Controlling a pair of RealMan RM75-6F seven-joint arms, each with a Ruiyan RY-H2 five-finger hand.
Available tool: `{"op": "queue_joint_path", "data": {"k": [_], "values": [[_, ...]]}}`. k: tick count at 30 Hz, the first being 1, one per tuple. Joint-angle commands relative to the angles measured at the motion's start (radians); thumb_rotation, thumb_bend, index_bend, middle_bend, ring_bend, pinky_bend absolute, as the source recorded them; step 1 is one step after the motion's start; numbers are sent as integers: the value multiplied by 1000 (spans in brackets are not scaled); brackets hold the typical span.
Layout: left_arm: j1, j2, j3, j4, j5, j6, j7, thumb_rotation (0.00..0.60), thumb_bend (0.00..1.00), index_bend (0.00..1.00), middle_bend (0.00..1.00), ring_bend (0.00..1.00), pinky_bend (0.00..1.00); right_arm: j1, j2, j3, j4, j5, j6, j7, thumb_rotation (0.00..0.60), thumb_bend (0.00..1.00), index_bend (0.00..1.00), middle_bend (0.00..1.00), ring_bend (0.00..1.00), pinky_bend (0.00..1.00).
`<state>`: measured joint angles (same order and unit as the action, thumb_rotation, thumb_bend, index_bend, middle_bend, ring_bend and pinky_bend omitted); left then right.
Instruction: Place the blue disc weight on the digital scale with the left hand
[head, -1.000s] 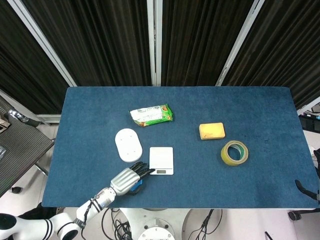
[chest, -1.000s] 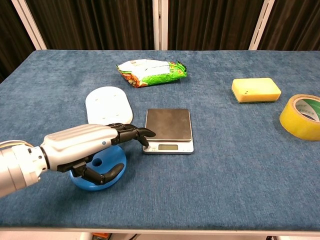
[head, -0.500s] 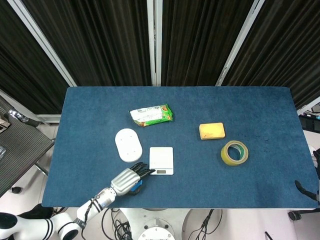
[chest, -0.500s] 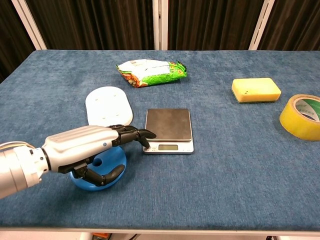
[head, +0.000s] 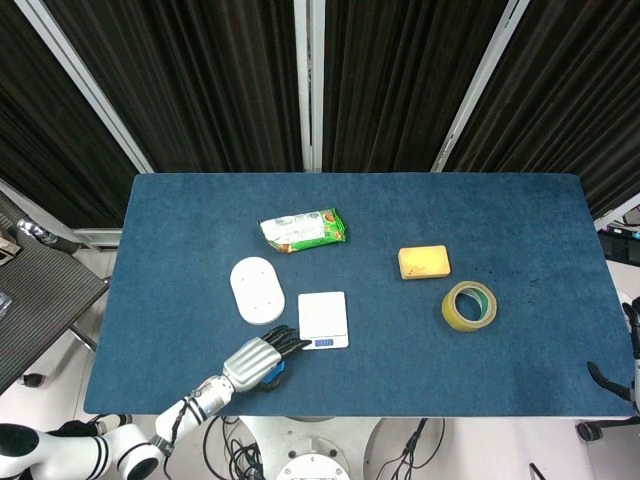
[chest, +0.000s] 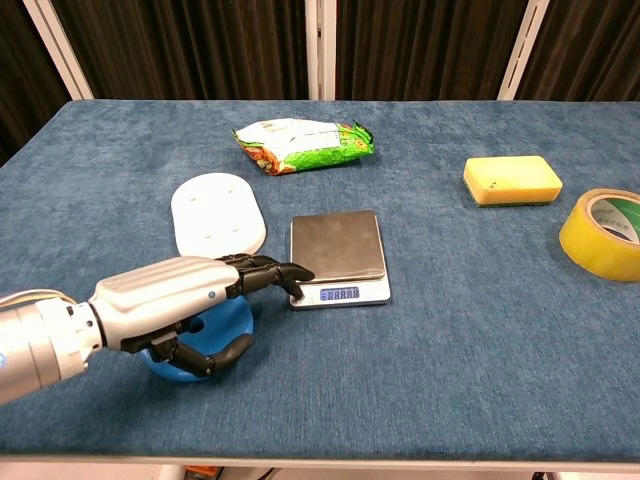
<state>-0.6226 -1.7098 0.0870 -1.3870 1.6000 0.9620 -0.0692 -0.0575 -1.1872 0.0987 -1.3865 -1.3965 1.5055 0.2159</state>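
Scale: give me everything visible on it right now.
The scale is a small flat rectangle: brushed-metal platform, white body, front strip whose display is lit blue with digits too small to read. It lies flat on the blue table, right of the white oval board. Nothing sits on the platform. The left hand has fingertips at its front-left corner.

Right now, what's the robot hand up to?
Left hand over blue disc weight, fingertip touching digital scale. Disc on table, unlifted. Scale platform bare. Right hand idle at far right.
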Motion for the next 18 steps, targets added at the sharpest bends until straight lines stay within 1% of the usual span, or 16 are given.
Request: {"op": "queue_joint_path", "data": {"k": [1,7,13,16,18], "values": [[0,3,-1,-4,3,6,1,600,580,40,147,0,0,0,0,-1,-1,0,-1,-1,600,125,0,0,0,0],[1,33,-12,-52,26,54,-10,600,578,40,145,0,0,-1,1,0,-3,-1,3,0,600,125,0,0,0,0],[10,86,-28,-125,67,143,-71,600,568,40,135,0,0,-3,3,0,-4,-3,6,3,600,125,0,0,0,0],[20,117,-26,-155,84,178,-76,600,561,40,128,0,0,-3,4,1,-6,-3,8,5,600,125,0,0,0,0],[32,139,-14,-167,86,190,-56,600,537,40,118,0,0,-5,7,3,-8,-4,12,8,600,124,0,0,0,0]]}}
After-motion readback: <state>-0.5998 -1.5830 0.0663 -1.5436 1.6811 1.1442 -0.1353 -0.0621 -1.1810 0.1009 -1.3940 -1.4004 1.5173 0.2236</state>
